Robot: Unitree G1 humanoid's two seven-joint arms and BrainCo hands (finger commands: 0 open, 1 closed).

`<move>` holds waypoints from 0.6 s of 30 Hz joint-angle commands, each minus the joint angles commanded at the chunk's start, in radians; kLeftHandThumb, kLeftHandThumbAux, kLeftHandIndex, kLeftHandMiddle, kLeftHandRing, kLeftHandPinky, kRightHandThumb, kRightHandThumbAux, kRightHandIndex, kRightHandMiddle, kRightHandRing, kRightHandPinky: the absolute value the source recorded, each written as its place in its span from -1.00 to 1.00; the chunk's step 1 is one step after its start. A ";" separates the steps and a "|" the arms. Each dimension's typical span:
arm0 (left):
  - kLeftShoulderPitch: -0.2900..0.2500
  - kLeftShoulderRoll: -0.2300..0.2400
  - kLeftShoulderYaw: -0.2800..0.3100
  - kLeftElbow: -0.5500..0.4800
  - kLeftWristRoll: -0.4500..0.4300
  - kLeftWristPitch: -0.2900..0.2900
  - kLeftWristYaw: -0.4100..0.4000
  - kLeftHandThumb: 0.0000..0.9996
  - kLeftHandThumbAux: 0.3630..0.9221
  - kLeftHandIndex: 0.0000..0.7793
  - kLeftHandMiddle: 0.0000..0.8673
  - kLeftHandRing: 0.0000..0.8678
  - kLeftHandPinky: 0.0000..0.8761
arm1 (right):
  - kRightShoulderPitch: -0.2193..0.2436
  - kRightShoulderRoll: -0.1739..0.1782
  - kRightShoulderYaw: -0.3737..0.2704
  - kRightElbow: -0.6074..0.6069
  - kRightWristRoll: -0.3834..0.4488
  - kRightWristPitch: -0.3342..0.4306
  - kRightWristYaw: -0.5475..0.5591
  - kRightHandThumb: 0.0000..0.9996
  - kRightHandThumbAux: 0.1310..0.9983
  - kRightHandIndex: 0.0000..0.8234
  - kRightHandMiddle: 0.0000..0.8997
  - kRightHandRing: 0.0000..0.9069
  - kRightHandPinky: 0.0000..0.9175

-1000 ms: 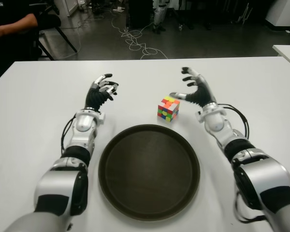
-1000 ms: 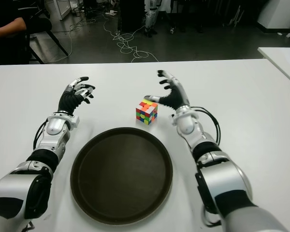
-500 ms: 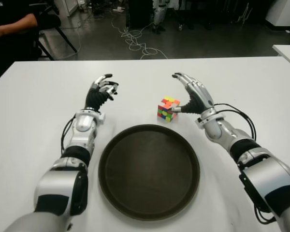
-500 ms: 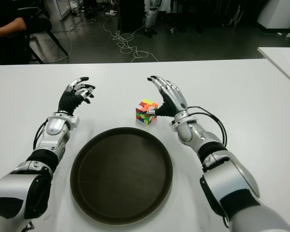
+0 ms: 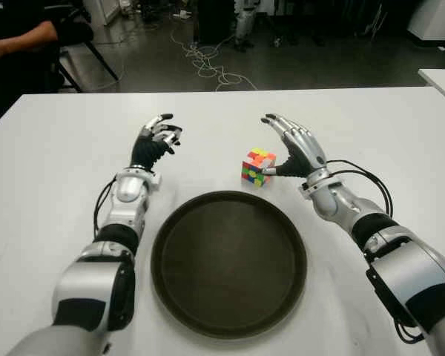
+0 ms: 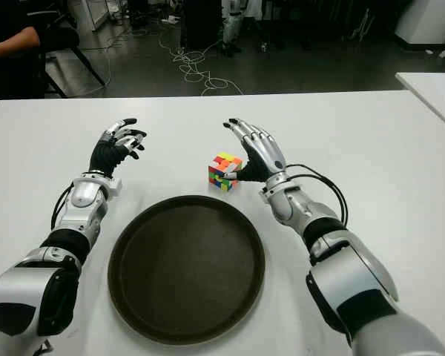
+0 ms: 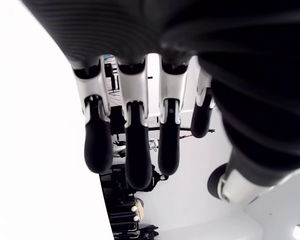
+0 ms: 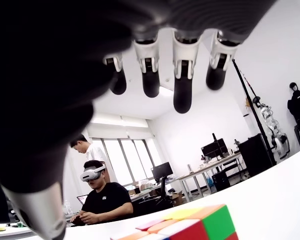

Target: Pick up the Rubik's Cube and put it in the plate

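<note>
Right robot hand [image 5: 293, 147] is hovering just right of the Rubik's Cube [image 5: 258, 166] with fingers spread and grasping nothing, thumb seemingly at the cube's right face. Largest to smallest: the white worktop [image 5: 52, 148] is carrying the dark plate [image 5: 229, 262] at the near centre, the cube just beyond its far rim. Closing from this side could be shoving the cube leftward or tipping it. Left robot hand [image 5: 154, 141], loosely curled and empty, is showing well left of the cube

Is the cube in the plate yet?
Not yet. The cube sits on the table just behind the empty plate, with the right hand open beside it.
</note>
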 joint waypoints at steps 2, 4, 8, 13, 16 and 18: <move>-0.001 0.000 0.000 0.000 0.000 0.003 0.001 -0.36 0.10 -0.43 -0.12 0.12 0.29 | -0.003 0.002 0.002 0.001 0.001 0.010 0.004 -1.00 0.45 -0.79 -0.72 -0.62 -0.54; -0.001 0.000 0.000 0.001 0.000 0.005 0.002 -0.35 0.11 -0.43 -0.12 0.12 0.30 | -0.006 0.003 0.004 0.002 0.003 0.017 0.007 -1.00 0.44 -0.80 -0.72 -0.62 -0.54; -0.001 0.001 0.000 0.001 0.001 0.007 0.004 -0.35 0.10 -0.43 -0.14 0.12 0.28 | -0.014 0.004 0.013 0.002 0.000 0.022 0.004 -1.00 0.44 -0.78 -0.70 -0.61 -0.52; -0.001 0.001 0.000 0.001 0.001 0.007 0.008 -0.36 0.09 -0.43 -0.12 0.12 0.29 | -0.027 0.002 0.027 0.002 -0.009 0.021 -0.014 -1.00 0.44 -0.74 -0.66 -0.57 -0.47; -0.001 0.001 0.000 0.001 0.001 0.008 0.009 -0.36 0.11 -0.43 -0.12 0.11 0.28 | -0.037 0.002 0.030 0.003 -0.008 0.023 -0.013 -1.00 0.42 -0.74 -0.65 -0.55 -0.43; -0.001 0.001 0.001 0.001 0.000 0.008 0.008 -0.37 0.12 -0.43 -0.12 0.11 0.28 | -0.044 0.004 0.030 0.006 -0.007 0.026 -0.008 -1.00 0.44 -0.74 -0.64 -0.55 -0.42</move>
